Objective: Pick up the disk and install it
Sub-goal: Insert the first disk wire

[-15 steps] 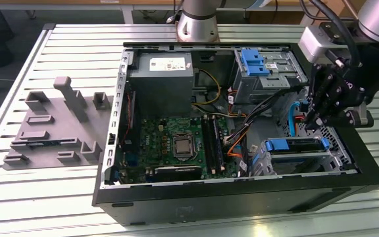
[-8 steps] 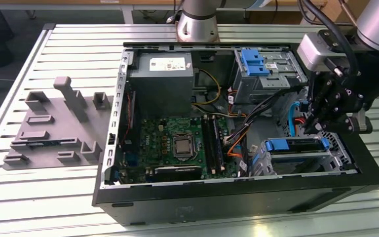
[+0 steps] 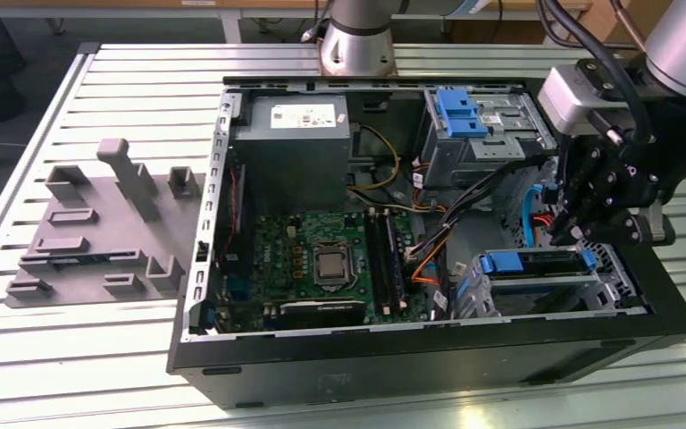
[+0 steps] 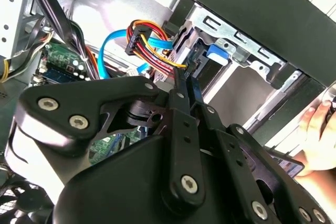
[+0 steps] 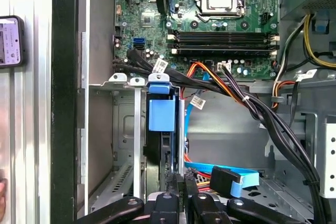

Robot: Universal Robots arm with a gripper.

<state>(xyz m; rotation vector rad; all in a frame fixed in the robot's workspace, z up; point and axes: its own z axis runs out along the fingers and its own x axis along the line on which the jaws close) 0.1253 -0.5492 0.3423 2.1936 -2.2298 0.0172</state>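
Your slatted metal desk [image 3: 104, 357] is carrying the open black case [image 3: 439, 353]; your tool [image 3: 589, 228], fingers closed together, is hovering above the blue-bracketed disk [image 3: 536, 265].

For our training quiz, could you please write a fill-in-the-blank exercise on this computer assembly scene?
1. The grey moulded fixture block lies to the exterior view's ____ of the open black computer case.
2. The black end effector hangs over a drive bay whose plastic bracket is coloured ____.
3. The motherboard inside the case is coloured ____.
Missing: left; blue; green.
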